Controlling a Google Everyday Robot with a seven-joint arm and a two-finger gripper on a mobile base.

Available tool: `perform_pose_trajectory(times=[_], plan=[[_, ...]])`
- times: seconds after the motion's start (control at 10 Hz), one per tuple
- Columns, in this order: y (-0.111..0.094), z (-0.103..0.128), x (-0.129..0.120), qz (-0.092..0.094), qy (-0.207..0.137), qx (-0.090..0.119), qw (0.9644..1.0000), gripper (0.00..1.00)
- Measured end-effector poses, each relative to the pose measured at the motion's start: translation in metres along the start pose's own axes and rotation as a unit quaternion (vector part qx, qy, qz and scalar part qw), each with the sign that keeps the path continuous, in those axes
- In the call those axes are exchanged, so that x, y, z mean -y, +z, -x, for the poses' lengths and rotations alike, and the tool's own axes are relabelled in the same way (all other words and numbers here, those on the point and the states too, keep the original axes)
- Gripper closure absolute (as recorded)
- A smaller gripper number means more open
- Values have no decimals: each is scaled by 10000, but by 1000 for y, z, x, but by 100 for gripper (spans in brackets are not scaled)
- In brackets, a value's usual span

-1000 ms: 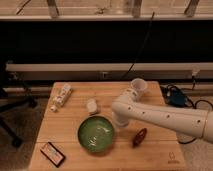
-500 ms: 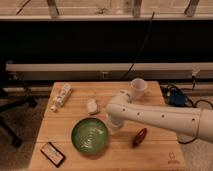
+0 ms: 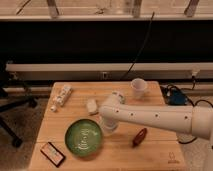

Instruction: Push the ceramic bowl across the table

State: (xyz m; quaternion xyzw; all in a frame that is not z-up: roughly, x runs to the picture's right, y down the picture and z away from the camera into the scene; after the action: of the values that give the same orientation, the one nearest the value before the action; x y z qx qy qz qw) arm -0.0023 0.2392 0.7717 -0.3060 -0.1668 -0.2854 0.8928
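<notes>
Fingers hidden under the wrist housing; apart or together, cannot tell. Camera view: gripper sits low at table centre, touching the right rim of the green ceramic bowl. Bowl lies front-left of centre on the wooden table, directly left of the gripper. Leftward room is short before the table edge. A black card lies near the front-left corner, just beside the bowl.

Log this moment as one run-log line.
phase: pushing | pincer: at right rim of green ceramic bowl, front-left of wooden table | bystanders: white cup, brown object, dark phone-like item
</notes>
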Motion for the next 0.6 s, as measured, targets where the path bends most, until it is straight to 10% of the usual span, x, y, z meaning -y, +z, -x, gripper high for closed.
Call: perform_pose_trajectory(times=[0.6], plan=[[2, 25, 4, 34, -307, 219, 9993, 100]])
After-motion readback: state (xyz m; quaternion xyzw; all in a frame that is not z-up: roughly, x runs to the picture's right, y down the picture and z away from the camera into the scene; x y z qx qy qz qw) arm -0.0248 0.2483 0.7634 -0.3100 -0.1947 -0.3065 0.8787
